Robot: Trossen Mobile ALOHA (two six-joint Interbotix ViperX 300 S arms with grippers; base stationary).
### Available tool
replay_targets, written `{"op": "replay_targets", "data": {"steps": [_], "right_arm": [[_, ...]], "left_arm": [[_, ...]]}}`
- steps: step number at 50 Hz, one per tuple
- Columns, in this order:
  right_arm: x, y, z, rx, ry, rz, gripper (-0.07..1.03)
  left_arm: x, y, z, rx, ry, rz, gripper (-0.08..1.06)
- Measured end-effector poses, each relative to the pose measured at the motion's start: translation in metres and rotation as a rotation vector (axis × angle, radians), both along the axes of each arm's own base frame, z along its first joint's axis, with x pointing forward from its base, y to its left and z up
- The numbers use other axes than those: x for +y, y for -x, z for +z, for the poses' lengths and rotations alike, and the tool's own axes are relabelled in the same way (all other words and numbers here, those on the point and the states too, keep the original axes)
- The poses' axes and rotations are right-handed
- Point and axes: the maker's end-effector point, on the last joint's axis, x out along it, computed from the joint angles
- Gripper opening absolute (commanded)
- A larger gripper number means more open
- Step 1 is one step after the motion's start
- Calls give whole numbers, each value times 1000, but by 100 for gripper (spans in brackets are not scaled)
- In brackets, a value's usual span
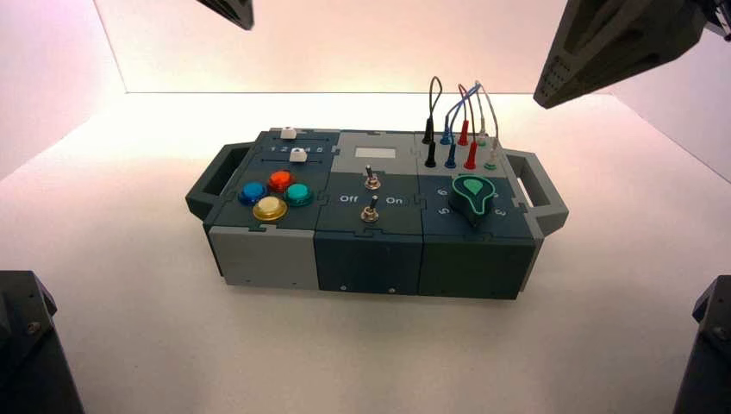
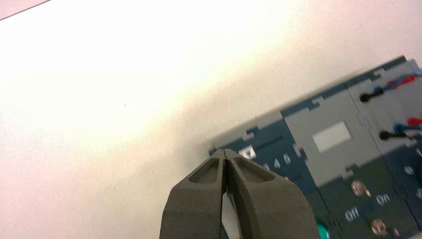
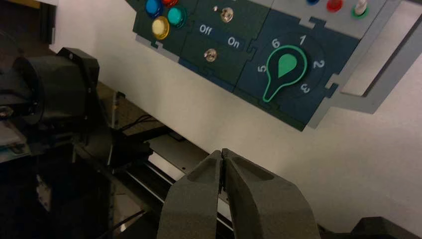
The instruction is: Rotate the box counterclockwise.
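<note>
Both dark grippers, left [image 2: 226,155] and right [image 3: 222,153], hung above the white surface [image 1: 129,362] with jaws pressed together, clear of the teal-and-grey box [image 1: 371,250], seemingly untouched.

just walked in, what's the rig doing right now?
Nothing is touching the box at the moment. It sits on the white table, long front side towards the robot, handles at both ends. The left gripper hangs above the box's far left corner with its jaws shut and empty. The right gripper is raised off the box near its dial end, jaws shut too. Going by this, the counterclockwise turn has not visibly begun; neither arm is in contact.
</note>
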Motion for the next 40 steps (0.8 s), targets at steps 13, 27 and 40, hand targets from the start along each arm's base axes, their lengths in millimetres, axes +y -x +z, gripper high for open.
{"op": "replay_targets", "data": {"steps": [13,27,40], "right_arm": [[0,12,-13,54,-17,-7,-2],[2,18,-21,93,-32,-15,-2],[10,23,-39,144,2,23,-2]], "left_arm": [[-12,-34,-30,38,-17,4,-3],[-19,-52,-66,105,-44,3,-3],[-21,-56,-91,151,-64,-1,-3]]}}
